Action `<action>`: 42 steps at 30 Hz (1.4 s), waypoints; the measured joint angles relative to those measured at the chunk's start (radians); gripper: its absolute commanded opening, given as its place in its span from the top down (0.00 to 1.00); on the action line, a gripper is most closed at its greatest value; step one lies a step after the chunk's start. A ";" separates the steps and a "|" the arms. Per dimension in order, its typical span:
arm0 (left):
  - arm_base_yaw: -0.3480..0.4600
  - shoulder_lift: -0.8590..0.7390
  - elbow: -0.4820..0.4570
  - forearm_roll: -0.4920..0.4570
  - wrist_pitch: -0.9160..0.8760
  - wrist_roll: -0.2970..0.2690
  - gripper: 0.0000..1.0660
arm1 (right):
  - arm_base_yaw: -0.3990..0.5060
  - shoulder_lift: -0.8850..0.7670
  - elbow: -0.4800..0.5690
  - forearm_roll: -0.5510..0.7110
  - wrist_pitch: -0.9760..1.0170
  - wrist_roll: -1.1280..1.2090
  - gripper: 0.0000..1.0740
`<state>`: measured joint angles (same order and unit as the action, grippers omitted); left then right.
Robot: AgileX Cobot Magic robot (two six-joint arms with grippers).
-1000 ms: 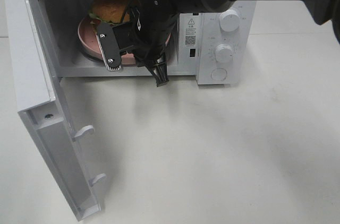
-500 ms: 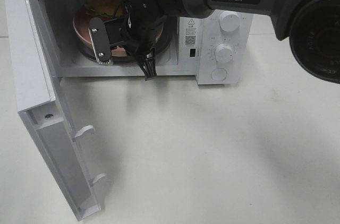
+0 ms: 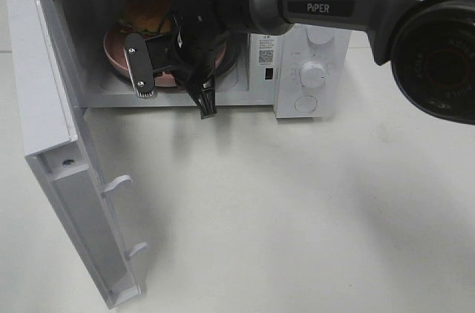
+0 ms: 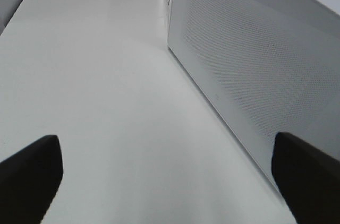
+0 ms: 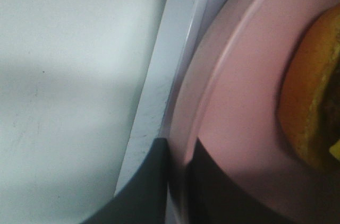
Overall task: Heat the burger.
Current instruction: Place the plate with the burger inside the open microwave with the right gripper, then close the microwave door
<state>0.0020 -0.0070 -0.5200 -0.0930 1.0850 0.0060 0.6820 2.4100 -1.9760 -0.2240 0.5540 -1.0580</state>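
The burger (image 3: 145,12) sits on a round pink plate (image 3: 115,53) inside the open microwave (image 3: 297,38). In the exterior view my right gripper (image 3: 172,72) reaches into the cavity from the right, at the plate's front rim. In the right wrist view its two dark fingers (image 5: 151,187) stand close together with the plate's rim (image 5: 239,102) between them, and the burger's bun (image 5: 313,102) shows at the edge. My left gripper (image 4: 164,181) is open, with only bare table between its fingertips, beside the microwave's open door.
The microwave door (image 3: 52,142) stands swung open at the left, with its latch hooks (image 3: 119,183) sticking out over the white table (image 3: 297,209). The control panel with two dials (image 3: 315,73) is on the microwave's right side.
My right gripper has moved slightly left, carrying the plate and burger with it. The left gripper has stayed open.
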 measured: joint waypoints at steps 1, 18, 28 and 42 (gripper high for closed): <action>0.000 0.000 0.000 0.000 0.000 0.000 0.06 | 0.000 0.000 0.000 0.003 -0.003 0.000 0.91; 0.000 0.000 0.000 0.000 0.000 0.000 0.06 | 0.000 -0.020 0.001 0.074 -0.059 0.000 0.41; 0.000 0.000 0.000 0.000 0.000 0.000 0.06 | 0.000 -0.101 0.151 0.078 -0.134 0.000 0.29; 0.000 0.000 0.000 0.000 0.000 0.000 0.06 | 0.000 -0.298 0.440 0.077 -0.244 0.000 0.29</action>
<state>0.0020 -0.0070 -0.5200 -0.0930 1.0850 0.0060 0.6820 2.1120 -1.5360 -0.1470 0.3100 -1.0580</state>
